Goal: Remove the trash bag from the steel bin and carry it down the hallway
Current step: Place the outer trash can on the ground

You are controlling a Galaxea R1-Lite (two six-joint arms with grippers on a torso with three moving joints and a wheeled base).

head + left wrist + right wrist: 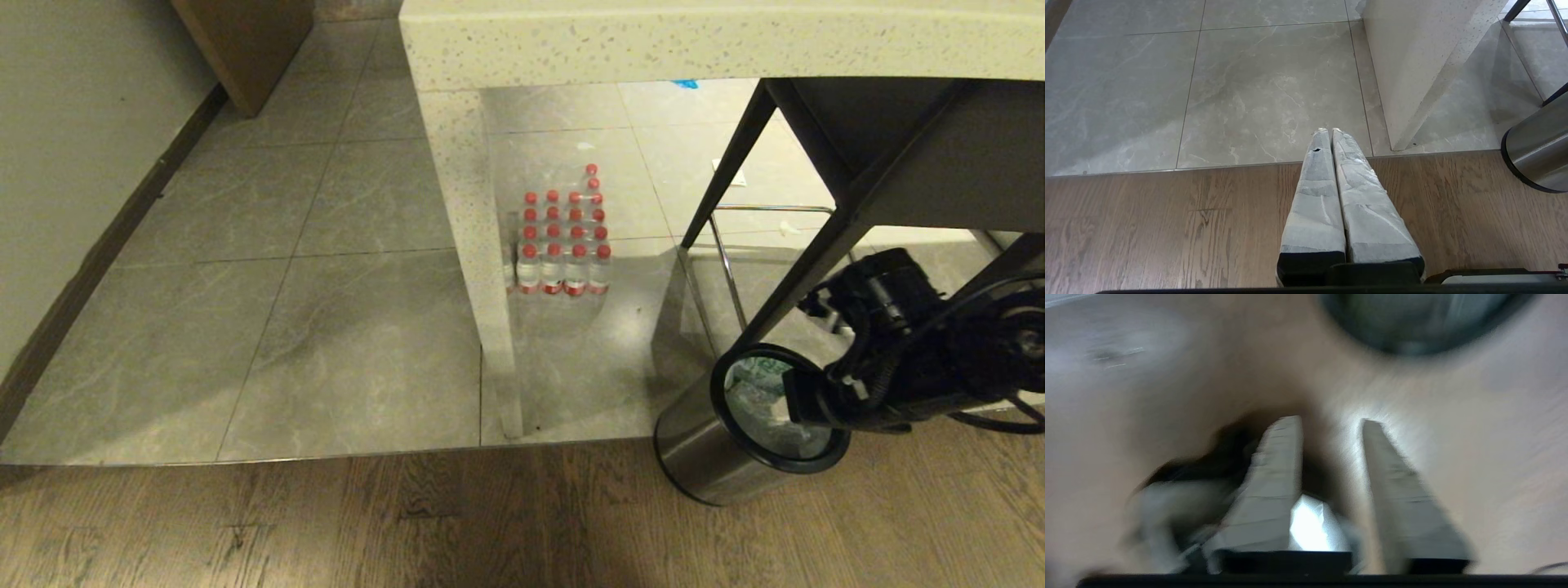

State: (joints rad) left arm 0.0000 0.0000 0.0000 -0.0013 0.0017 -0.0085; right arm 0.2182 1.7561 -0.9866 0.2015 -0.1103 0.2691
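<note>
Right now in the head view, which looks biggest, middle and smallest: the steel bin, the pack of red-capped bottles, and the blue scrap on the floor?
1. steel bin, though it sits nearest the camera, which helps.
2. pack of red-capped bottles, farther back under the counter.
3. blue scrap, tiny and farthest away.

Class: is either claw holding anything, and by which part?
Nothing. The right claw is open by the steel bin; the left claw is shut, empty.
</note>
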